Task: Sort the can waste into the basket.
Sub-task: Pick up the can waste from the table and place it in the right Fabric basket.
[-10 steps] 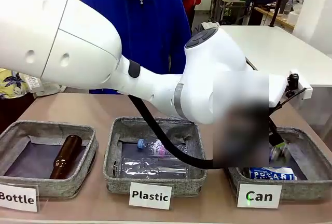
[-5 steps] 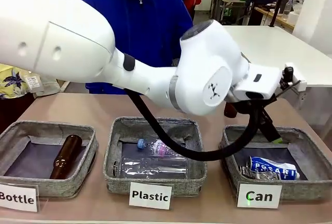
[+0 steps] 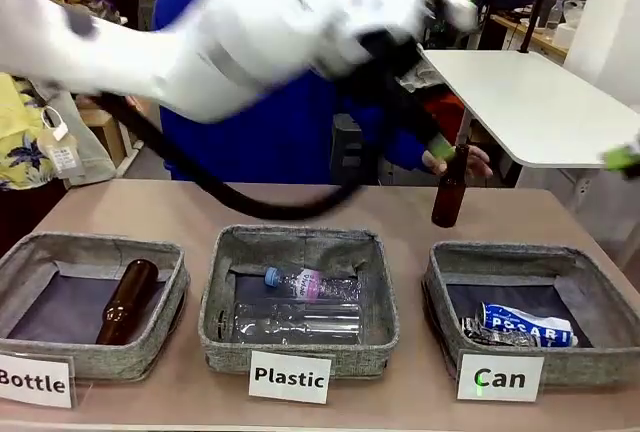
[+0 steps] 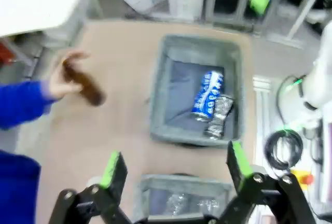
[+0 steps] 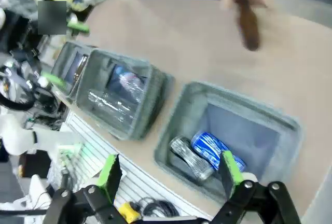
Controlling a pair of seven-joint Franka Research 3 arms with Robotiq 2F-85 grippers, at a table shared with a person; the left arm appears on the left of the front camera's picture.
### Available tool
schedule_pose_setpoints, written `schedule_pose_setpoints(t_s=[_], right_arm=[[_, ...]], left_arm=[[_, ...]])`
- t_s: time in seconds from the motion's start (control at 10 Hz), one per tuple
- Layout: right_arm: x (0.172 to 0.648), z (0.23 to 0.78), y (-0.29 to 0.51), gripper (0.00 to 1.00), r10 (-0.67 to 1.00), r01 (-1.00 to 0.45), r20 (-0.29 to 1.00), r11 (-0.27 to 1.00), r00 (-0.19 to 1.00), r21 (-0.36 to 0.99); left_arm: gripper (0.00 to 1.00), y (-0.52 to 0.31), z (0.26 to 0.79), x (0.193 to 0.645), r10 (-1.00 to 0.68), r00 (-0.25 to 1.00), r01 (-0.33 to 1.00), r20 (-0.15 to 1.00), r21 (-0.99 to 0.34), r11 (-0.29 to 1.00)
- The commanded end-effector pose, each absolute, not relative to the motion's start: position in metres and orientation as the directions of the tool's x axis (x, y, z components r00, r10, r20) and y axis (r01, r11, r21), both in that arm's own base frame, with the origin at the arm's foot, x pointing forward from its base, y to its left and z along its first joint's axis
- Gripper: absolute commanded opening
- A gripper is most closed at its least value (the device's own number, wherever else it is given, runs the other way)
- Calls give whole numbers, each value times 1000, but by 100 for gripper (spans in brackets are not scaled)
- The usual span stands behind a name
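The grey basket (image 3: 500,254) behind the "Can" card holds both cans. The blue POCARI can (image 3: 528,322) lies on its side with the crushed dark can (image 3: 488,334) against it. In the left wrist view the same basket (image 4: 161,94) lies well below my open, empty left gripper (image 4: 175,167), with the blue can (image 4: 208,94) and crushed can (image 4: 219,116) inside. My left arm (image 3: 250,42) is a blur high above the table. My right gripper (image 5: 170,172) hangs open and empty high up, off to the right of the blue can (image 5: 212,149).
A person's hand (image 3: 470,160) holds a brown glass bottle (image 3: 449,190) upright on the table behind the Can basket. The "Plastic" basket (image 3: 300,247) holds clear bottles and the "Bottle" basket (image 3: 95,252) a brown bottle. A green fingertip (image 3: 623,159) shows at the right edge.
My left gripper opened and the crushed can landed beside the blue one. The left arm then swung up and away. A person's hand brought a brown bottle onto the table.
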State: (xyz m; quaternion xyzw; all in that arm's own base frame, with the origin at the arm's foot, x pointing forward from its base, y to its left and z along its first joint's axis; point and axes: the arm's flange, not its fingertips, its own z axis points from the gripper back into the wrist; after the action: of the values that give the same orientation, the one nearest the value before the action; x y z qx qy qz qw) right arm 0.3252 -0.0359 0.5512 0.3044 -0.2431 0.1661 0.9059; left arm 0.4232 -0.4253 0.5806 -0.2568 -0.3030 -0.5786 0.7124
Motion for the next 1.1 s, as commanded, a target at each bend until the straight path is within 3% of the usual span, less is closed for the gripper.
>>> schedule_pose_setpoints(t_s=[0.0,0.4,0.7,1.0], right_arm=[[379,553,28,100,167,-468,528,722,833,510],[442,534,93,100,20,-423,473,482,881,767],[454,531,40,100,-151,-301,355,297,922,906],[445,522,-40,100,-275,-241,351,366,895,899]], left_arm=[[100,-282,591,450,-546,368,910,752,-171,378],[100,-76,562,477,-324,591,768,739,-393,506],[100,21,506,460,-240,764,641,599,-660,392],[100,132,469,419,-24,804,580,594,-775,249]])
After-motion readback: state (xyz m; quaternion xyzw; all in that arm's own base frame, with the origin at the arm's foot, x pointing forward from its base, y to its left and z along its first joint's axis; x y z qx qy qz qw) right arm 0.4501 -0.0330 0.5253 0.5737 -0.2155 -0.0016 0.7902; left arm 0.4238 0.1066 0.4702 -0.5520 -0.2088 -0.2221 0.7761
